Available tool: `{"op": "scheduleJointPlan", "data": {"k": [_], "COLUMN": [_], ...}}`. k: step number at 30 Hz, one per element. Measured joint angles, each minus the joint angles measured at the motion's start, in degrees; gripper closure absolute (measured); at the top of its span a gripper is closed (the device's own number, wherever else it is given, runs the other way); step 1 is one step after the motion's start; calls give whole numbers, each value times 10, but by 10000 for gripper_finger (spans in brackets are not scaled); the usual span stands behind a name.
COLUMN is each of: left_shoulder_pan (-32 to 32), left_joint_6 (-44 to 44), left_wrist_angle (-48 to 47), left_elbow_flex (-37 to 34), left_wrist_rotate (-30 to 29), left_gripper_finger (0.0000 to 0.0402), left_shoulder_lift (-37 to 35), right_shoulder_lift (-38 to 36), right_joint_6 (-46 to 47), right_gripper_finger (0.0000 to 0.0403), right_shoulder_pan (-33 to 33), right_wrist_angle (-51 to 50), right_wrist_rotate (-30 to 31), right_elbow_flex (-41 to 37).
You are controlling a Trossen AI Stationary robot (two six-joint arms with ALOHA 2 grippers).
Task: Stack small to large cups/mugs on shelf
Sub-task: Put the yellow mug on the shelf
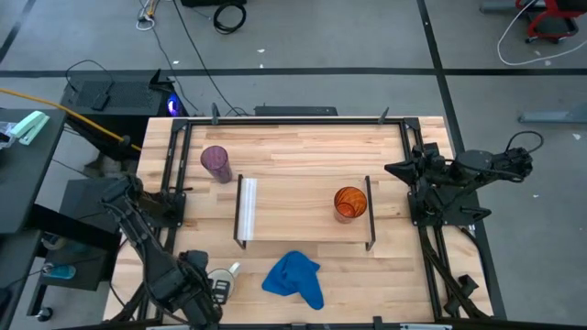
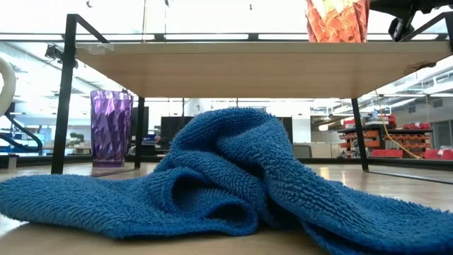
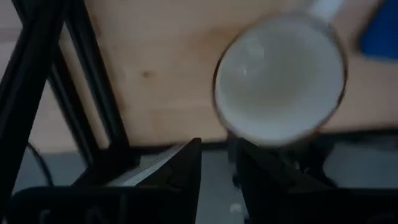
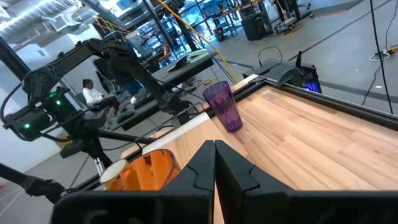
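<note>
A white mug stands mouth up on the table near its front left corner, its handle toward the blue cloth. My left gripper points down over the mug's near rim, fingers slightly apart with nothing between them. A translucent purple cup stands on the table beyond the shelf's left end. A translucent orange cup stands on the right end of the shelf. My right gripper waits shut at the table's right side. My left gripper comes from above at the white mug's near rim. One fingertip shows right against that rim. Whether it touches the rim, I cannot tell.
A crumpled blue cloth lies on the table in front of the shelf, just right of the mug. The shelf's thin black legs and the black frame rails along the table's sides stand close by. A person sits far off in the room.
</note>
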Motion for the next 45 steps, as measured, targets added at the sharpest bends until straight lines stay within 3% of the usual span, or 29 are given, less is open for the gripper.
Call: {"op": "scheduleJointPlan", "data": {"k": [12, 19, 35, 45], "left_shoulder_pan": [25, 25, 22, 22], "left_joint_6": [0, -2, -3, -3], "left_wrist_angle": [-27, 82, 14, 41], "left_elbow_flex": [-4, -72, -75, -75], "left_wrist_rotate": [-33, -10, 4, 5], "left_gripper_finger": [303, 304, 307, 308], "left_shoulder_lift": [18, 20, 18, 18], "right_shoulder_lift": [0, 0, 0, 0], "right_joint_6": [0, 0, 15, 10], "right_gripper_finger": [390, 390, 391, 391], "right_shoulder_pan": [0, 0, 0, 0], "right_wrist_angle": [-3, -4, -4, -5], "right_wrist_rotate": [-5, -11, -31, -30], "right_elbow_flex": [0, 0, 0, 0]}}
